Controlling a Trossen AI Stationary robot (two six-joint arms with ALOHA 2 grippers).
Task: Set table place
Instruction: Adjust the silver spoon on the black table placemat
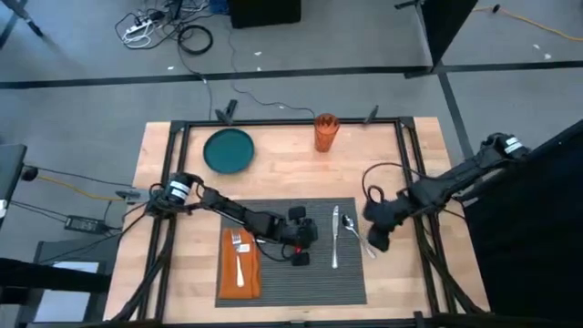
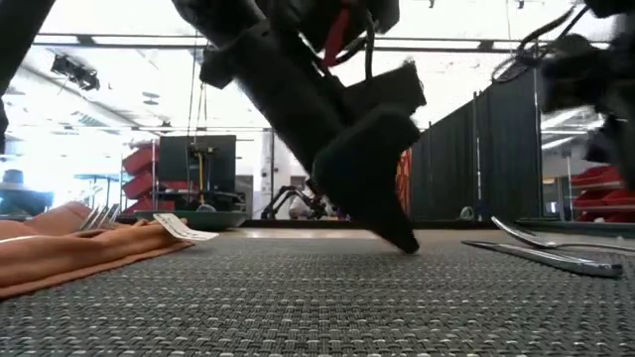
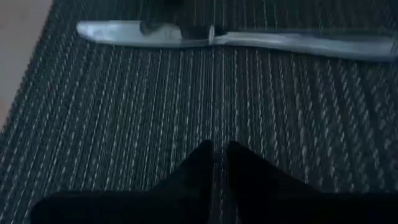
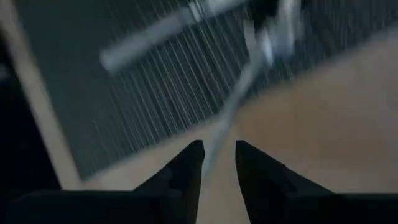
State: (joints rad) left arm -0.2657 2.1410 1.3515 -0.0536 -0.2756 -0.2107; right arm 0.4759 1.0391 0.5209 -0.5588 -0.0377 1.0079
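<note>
High view: left gripper (image 1: 303, 244) over placemat (image 1: 291, 282).

High view: overhead, straight down, far enough to take in the whole tabletop (image 1: 291, 178) plus surrounding floor.

Low view: at mat level on the placemat (image 2: 327, 297), looking level across it toward the room; very close to the weave.

Left wrist view: faces down past its own jaws onto the placemat, close; knife (image 3: 236, 38) ahead.

Right wrist view: tilted down over the placemat's edge and bare wood.

Shared: the placemat shows in all four; the knife (image 1: 334, 235) in high, low and left wrist views.
</note>
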